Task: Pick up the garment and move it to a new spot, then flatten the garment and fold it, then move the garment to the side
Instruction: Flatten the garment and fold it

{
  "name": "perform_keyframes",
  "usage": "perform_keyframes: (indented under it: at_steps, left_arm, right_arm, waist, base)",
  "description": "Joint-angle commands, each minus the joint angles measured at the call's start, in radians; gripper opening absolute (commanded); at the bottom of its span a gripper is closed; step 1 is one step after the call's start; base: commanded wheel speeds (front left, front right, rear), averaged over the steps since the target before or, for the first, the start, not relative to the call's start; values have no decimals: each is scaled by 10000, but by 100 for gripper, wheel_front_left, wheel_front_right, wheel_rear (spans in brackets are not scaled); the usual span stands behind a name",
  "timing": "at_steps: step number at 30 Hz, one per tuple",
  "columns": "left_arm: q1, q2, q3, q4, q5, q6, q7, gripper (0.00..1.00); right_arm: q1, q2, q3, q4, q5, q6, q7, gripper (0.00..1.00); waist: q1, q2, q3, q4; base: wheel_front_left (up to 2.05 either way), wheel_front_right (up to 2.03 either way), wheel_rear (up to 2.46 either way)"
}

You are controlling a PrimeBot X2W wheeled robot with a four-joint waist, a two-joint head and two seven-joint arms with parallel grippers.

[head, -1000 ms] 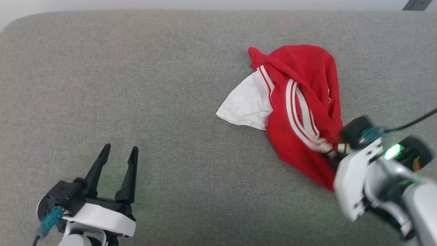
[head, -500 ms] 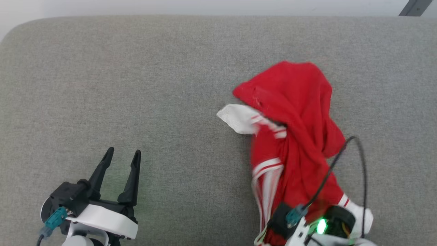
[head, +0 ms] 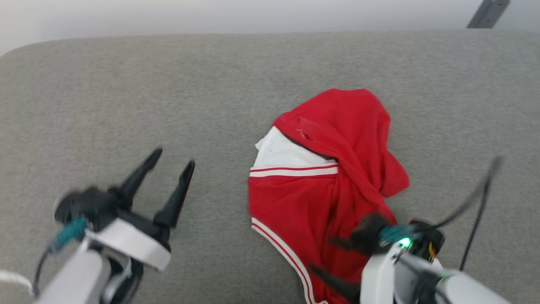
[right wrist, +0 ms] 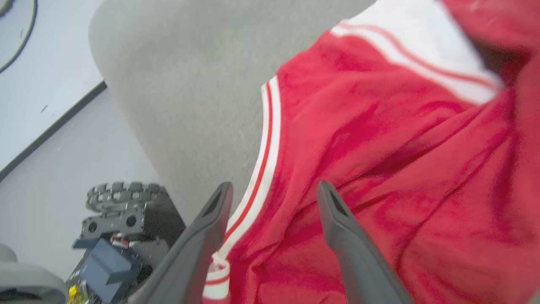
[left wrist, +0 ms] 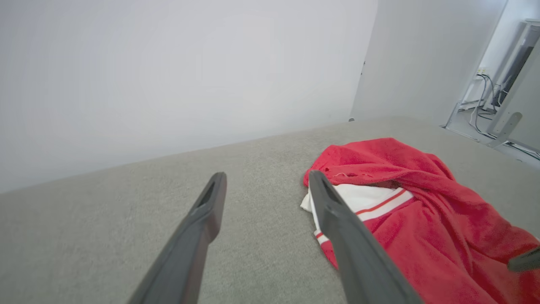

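Right gripper (head: 331,262): fingers spread, clamped on nothing, low over the near end of the garment (head: 337,169). Left gripper (head: 175,156): spread too, empty, near left, apart from the cloth. Crumpled heap right of centre on the grey cushion (head: 168,84), white sleeve end (head: 282,154) on its left side, striped hem (right wrist: 266,139) close to the cushion's near edge. Looks ready for flattening.

Risks:
- snagging a fold on a right fingertip while backing off, which drags the heap over the near edge
- pinching several layers at once in that bunch, so spreading it twisted
- missing the real corners, hidden under the top fold
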Motion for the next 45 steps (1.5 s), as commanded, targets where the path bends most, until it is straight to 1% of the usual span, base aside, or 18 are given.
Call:
perform_keyframes:
  at_steps: [1, 4, 8, 10, 11, 16, 18, 20, 23, 26, 29, 31, 32, 33, 34, 39, 42, 45]
  left_arm:
    - [-556, 402, -490, -72, -325, 9, -22, 100]
    - [-1853, 1370, -1949, -205, -1463, 8, 542, 100]
    - [-3697, 2474, -3811, -280, -3435, 11, 2096, 100]
    - [-4520, 2878, -4694, -163, -4303, 15, 2924, 100]
    - [-4520, 2878, -4694, -163, -4303, 15, 2924, 100]
    - [-6130, 3571, -6204, 193, -6332, 14, 4677, 100]
    - [-6592, 3683, -6800, 252, -7010, 14, 5379, 100]
    - [-6994, 3853, -7106, 439, -7645, 14, 5904, 100]
    - [-7474, 4057, -7648, 922, -7901, 14, 6527, 100]
    - [-7674, 4164, -7993, 1507, -8436, 14, 7109, 100]
    - [-7675, 4220, -8237, 1783, -9013, 14, 7656, 100]
    - [-7648, 4217, -8318, 1697, -9242, 14, 7785, 100]
    - [-7633, 4259, -8326, 1693, -9424, 14, 7801, 87]
    - [-7662, 4296, -8339, 1626, -9473, 14, 7786, 40]
    - [-7773, 4336, -8303, 1529, -9597, 14, 7687, 0]
    - [-8145, 4286, -7932, 1846, -9555, 14, 6606, 0]
    - [-8201, 4288, -7637, 2467, -9614, 14, 5672, 0]
    - [-8042, 4356, -7272, 3471, -9847, 14, 4726, 0]
  right_arm:
    - [91, 85, -322, -204, -125, -3, -399, 100]
    - [188, 288, -1108, -604, -429, -3, -1248, 100]
    - [339, 791, -2320, -871, -1118, -5, -2350, 100]
    - [441, 1083, -2828, -842, -1568, -3, -2908, 100]
    - [441, 1083, -2828, -842, -1568, -3, -2908, 100]
    - [852, 2021, -3867, -545, -2275, -3, -4122, 100]
    - [1084, 2398, -4233, -389, -2458, -3, -4515, 100]
    - [1307, 2737, -4495, -262, -2615, -3, -4834, 100]
    - [1524, 3103, -4570, -106, -2789, -3, -5191, 100]
    - [1624, 3361, -4513, 37, -2857, -3, -5430, 100]
    - [1706, 3502, -4433, 178, -2936, -3, -5576, 100]
    - [1737, 3552, -4394, 260, -2956, -3, -5660, 100]
    - [1741, 3567, -4395, 300, -2980, -3, -5714, 100]
    - [1743, 3584, -4396, 327, -2995, -3, -5744, 100]
    - [1744, 3630, -4440, 375, -3008, -3, -5783, 100]
    - [1560, 3606, -4601, 452, -3084, -3, -5727, 100]
    - [1432, 3496, -4820, 502, -3140, -3, -5608, 100]
    - [1310, 3400, -4927, 552, -3162, -3, -5404, 100]
  waist:
    - [0, 0, -25, -188]
    - [0, 0, 27, -514]
    - [0, 0, 296, -1119]
    - [0, 0, 487, -1481]
    - [0, 0, 487, -1481]
    - [0, 0, 1024, -2435]
    - [0, 0, 1221, -2734]
    - [0, 0, 1430, -3026]
    - [0, 0, 1674, -3441]
    - [0, 0, 1808, -3795]
    - [0, 0, 1884, -3999]
    - [0, 0, 1917, -4067]
    - [0, 0, 1931, -4078]
    - [0, 0, 1943, -4079]
    - [0, 0, 1956, -4009]
    - [0, 0, 1825, -3496]
    - [0, 0, 1607, -3020]
    - [0, 0, 1344, -2554]
  base:
    - [0, 0, 0]
    - [0, 0, 0]
    - [0, 0, 0]
    - [0, 0, 0]
    - [0, 0, 0]
    - [0, 0, 0]
    - [0, 0, 0]
    - [0, 0, 0]
    - [0, 0, 0]
    - [0, 0, 0]
    - [0, 0, 0]
    - [0, 0, 0]
    - [0, 0, 0]
    - [0, 0, 0]
    - [0, 0, 0]
    - [0, 0, 0]
    - [0, 0, 0]
    - [0, 0, 0]
